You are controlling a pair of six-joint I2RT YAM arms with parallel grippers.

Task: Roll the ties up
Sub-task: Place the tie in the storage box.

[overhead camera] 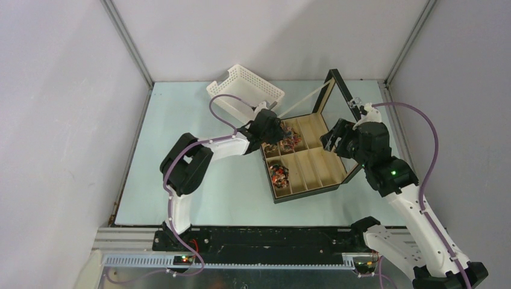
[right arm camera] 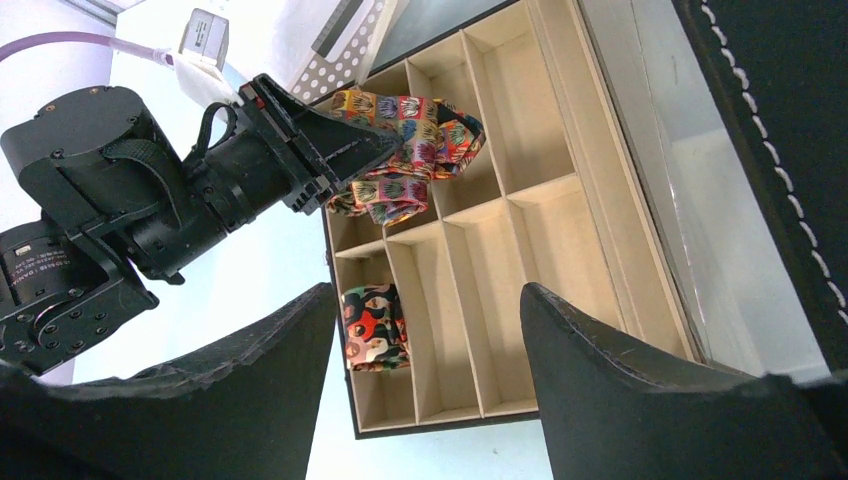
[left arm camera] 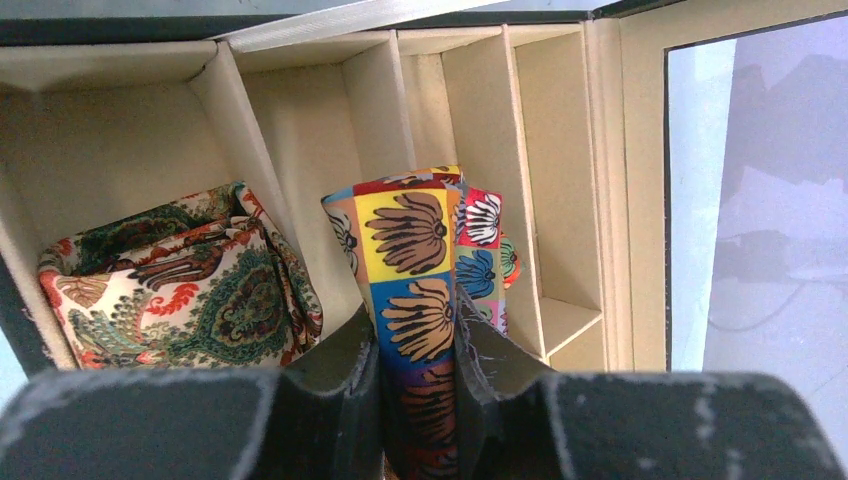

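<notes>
my left pincer is clenched on a rolled flower-print tie, holding it upright at the second compartment from the left in the far row of the open black box. a coiled paisley tie lies in the compartment just left of it. a third tie sits coiled in the near left compartment. my right pincer hangs released above the right side of the box, grasping nothing. a white basket stands on the table, far left of the box.
</notes>
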